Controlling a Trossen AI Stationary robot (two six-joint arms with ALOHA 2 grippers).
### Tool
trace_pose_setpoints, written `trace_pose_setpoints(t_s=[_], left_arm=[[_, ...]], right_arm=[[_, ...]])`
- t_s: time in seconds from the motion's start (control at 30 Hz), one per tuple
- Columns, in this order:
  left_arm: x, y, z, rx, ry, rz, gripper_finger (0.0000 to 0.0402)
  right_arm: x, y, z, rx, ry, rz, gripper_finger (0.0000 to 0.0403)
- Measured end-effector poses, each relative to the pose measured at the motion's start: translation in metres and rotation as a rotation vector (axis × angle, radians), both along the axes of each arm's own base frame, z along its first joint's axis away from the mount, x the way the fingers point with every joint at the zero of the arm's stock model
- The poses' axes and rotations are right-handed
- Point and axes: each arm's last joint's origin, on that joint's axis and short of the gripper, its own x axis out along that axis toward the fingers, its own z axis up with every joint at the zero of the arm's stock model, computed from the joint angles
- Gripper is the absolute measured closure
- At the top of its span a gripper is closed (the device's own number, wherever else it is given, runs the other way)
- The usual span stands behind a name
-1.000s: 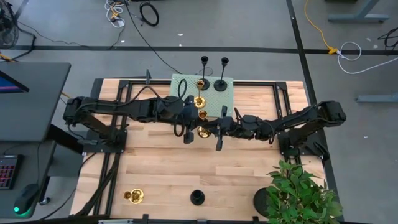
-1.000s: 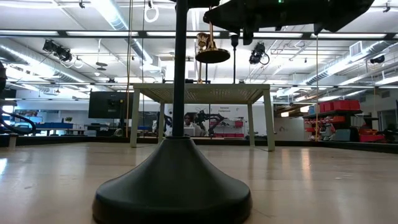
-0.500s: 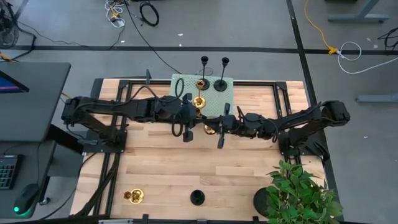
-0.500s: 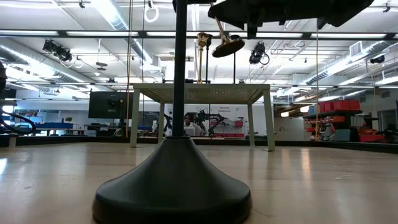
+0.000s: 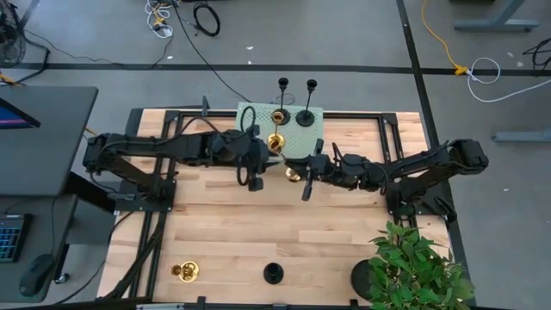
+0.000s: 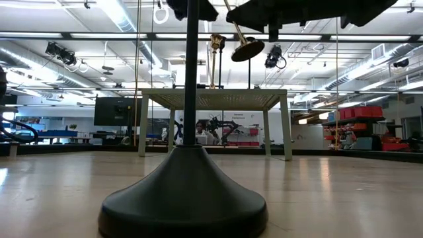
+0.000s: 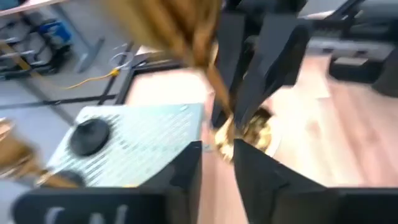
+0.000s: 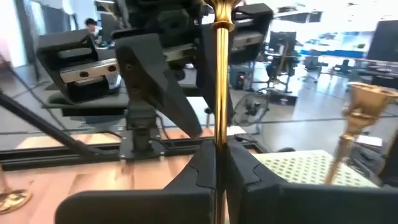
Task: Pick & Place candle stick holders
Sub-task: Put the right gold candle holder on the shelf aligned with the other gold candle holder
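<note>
My right gripper [image 5: 301, 172] is shut on a brass-gold candlestick holder [image 5: 293, 172] above the table's middle, just in front of a green perforated stand [image 5: 303, 138]. My left gripper [image 5: 256, 168] is open just left of the holder; its blurred wrist view shows the gold holder [image 7: 242, 130] beyond its fingertips. Two black holders [image 5: 308, 114] and one gold one [image 5: 276, 129] stand on the stand. A gold holder [image 5: 183, 271] stands near the table's near edge, and a black one [image 5: 273, 274] stands there on its base, filling the low view [image 6: 185, 192]. My right gripper pinches the gold holder's thin stem [image 8: 217, 118] between its two fingers, which come level from the table's right and lie across the stem. The holder is lifted clear and tilted, with its round base [image 6: 248, 49] at the lower end.
A potted green plant [image 5: 413, 267] stands at the near right corner. The stand [image 6: 215, 99] rests on legs at the far middle. Bare wood lies between the arms and the near edge. A person sits in the room far behind the table.
My right gripper has gone a little toward the far edge with the gold holder, which has tipped from hanging straight down to a slant, its base swinging sideways. My left gripper has drawn back slightly toward the table's left.
</note>
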Motion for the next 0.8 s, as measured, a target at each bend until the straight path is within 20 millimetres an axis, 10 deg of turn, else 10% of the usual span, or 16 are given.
trace_pose_setpoints(t_s=[0.27, 0.8], left_arm=[[-0.015, 0.004, 0.003, 0.052, 0.06, 0.131, 0.0232], [-0.014, 0.003, 0.003, 0.048, 0.053, 0.125, 0.0225]], right_arm=[[-0.025, -0.005, 0.002, -0.008, -0.038, -0.069, 0.0402], [-0.079, -0.051, -0.041, -0.009, -0.313, -0.205, 0.0402]])
